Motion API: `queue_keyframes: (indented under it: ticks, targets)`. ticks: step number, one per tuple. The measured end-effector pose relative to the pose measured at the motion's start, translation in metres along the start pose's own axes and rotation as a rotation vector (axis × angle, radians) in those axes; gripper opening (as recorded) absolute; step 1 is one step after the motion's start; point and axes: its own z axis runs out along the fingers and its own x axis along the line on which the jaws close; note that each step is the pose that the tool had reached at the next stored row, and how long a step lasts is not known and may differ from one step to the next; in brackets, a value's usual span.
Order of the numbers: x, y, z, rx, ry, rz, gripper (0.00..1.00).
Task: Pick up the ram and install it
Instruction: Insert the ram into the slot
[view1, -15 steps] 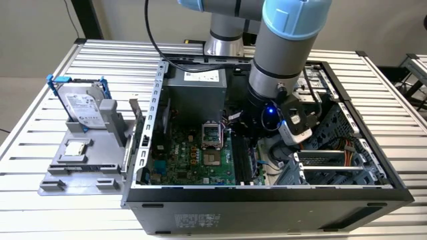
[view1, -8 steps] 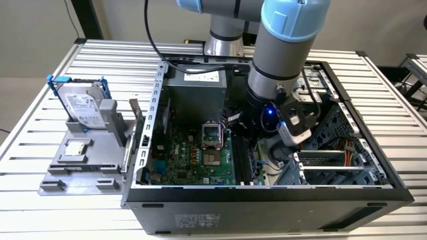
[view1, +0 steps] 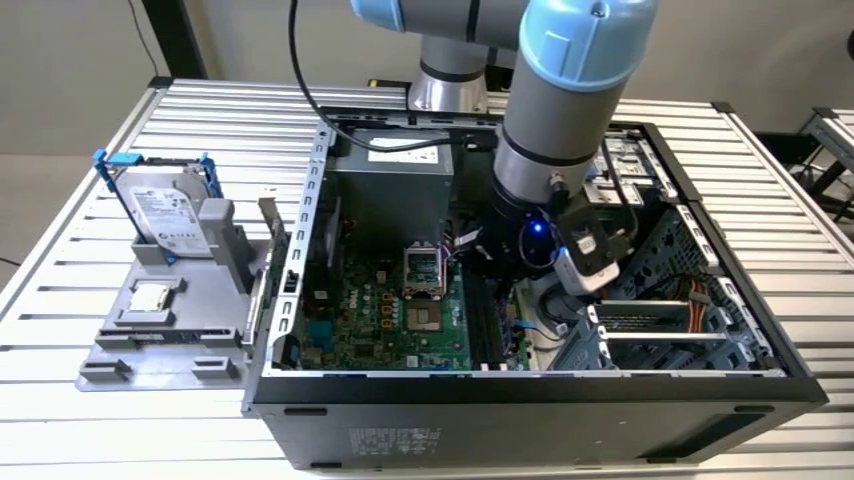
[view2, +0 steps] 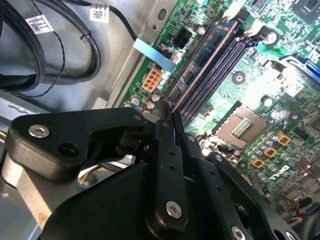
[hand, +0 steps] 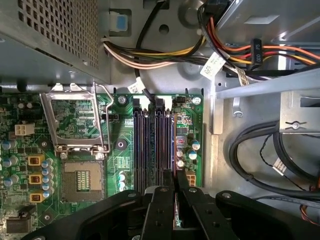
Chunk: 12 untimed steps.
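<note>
The ram (hand: 174, 145) is a thin board seen edge-on, standing in the memory slot nearest the board's edge on the green motherboard (view1: 387, 320). In the second wrist view the ram (view2: 202, 67) runs along the black slots away from the fingers. My gripper (hand: 175, 182) straddles the stick's near end, its black fingers (hand: 162, 210) pressed close on either side. In the second wrist view the gripper (view2: 168, 112) sits the same way, shut on the board's end. The exterior view has the arm's wrist (view1: 534, 240) reaching down inside the open computer case (view1: 534, 385).
An open processor socket (hand: 80, 180) lies beside the memory slots. Bundled cables (hand: 150, 55) and the power supply (view1: 387, 200) crowd the case. Outside, at the exterior view's left, a grey fixture (view1: 107, 365) holds a hard drive (view1: 167, 210) and a small silver chip (view1: 151, 297).
</note>
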Motion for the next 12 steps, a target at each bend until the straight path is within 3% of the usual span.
queue_keyframes:
  ticks: [12]
  targets:
    - [0.0019, -0.0001, 0.0031, 0.0005, 0.0001, 0.0, 0.0]
